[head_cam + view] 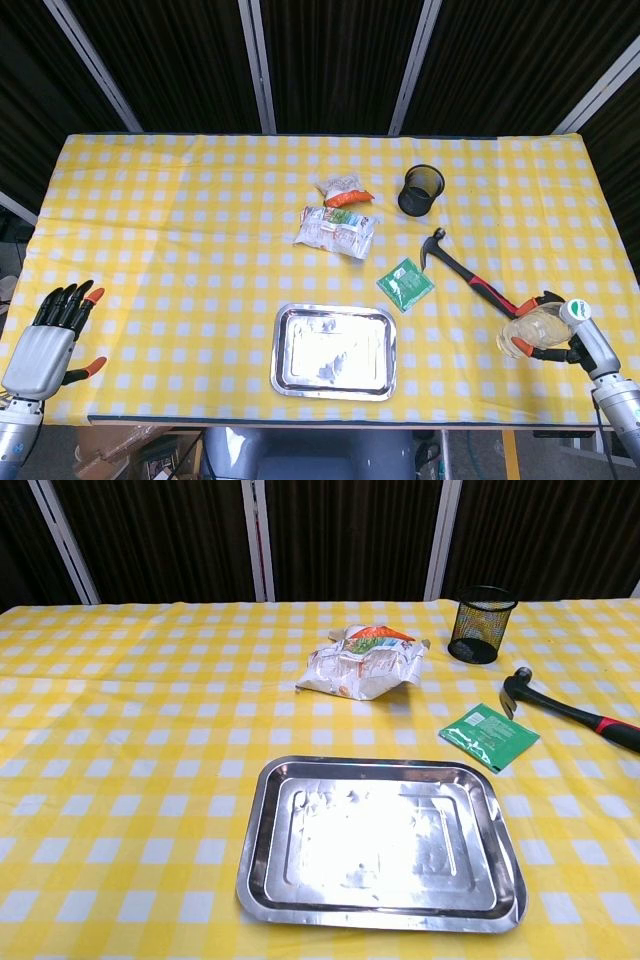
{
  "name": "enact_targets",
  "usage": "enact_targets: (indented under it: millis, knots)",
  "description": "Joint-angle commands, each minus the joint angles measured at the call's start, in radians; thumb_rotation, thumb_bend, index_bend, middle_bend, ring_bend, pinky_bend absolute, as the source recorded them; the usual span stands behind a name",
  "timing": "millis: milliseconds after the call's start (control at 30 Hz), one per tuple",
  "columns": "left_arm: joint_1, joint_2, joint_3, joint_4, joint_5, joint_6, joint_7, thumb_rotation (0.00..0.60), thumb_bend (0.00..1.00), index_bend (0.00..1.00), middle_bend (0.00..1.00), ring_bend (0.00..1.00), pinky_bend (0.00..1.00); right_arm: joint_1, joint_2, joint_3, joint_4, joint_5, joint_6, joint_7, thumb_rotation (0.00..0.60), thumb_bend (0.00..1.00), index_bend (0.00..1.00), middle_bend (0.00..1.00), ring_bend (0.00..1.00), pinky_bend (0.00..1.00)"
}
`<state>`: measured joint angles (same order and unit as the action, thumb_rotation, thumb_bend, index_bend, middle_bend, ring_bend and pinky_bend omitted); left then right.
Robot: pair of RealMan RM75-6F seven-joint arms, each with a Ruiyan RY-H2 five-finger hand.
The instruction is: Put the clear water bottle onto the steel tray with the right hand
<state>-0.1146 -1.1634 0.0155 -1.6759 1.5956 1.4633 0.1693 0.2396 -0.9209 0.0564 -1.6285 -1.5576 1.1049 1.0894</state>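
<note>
A: What worries you most from here?

B: The carry across the table (180,250). The right hand (545,335) is clasped round the clear water bottle (538,328) at the right front edge, well apart from the steel tray (335,385). The bottle looks crumpled and lies sideways in the fingers, so I'd judge the grasp soft; it could slip or squash in transit.

A: Anything in the path?

B: The hammer (470,278) lies just beside that hand, its handle end nearly touching the bottle. A low sweep could catch it. The green packet (407,283) sits between hammer and tray, so a dragged bottle might shove it along.

A: And the landing?

B: A round bottle set down lying flat may roll against the tray's rim, or over it if let go too near the edge.

A: The left hand?

B: The left hand (50,340) hovers at the left front corner, fingers spread, holding nothing.

A: Containers?

B: The tray shows only glare and smudges in the chest view, nothing in it. The black mesh cup (480,625) seems empty too, though I can't see its bottom. The crinkled snack bags (362,665) lie closed behind the tray.
</note>
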Motion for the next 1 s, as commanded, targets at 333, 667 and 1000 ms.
enact_targets:
  millis: [333, 667, 1000]
  knots:
    - [-0.001, 0.012, -0.004, 0.002, -0.005, 0.001, -0.032, 0.600, 0.19, 0.03, 0.00, 0.00, 0.00, 0.125, -0.139, 0.050, -0.264, 0.037, -0.067, -0.301, 0.600, 0.59, 0.71, 0.60, 0.30, 0.00]
    - [-0.010, 0.024, -0.008, 0.017, -0.014, -0.012, -0.070, 0.600, 0.19, 0.03, 0.00, 0.00, 0.00, 0.244, -0.380, 0.114, -0.373, 0.269, -0.133, -0.652, 0.600, 0.59, 0.71, 0.60, 0.30, 0.00]
    - [-0.007, 0.023, -0.006, 0.014, -0.011, -0.006, -0.066, 0.600, 0.19, 0.03, 0.00, 0.00, 0.00, 0.146, -0.227, 0.078, -0.330, 0.266, -0.066, -0.566, 0.600, 0.59, 0.71, 0.60, 0.30, 0.00]
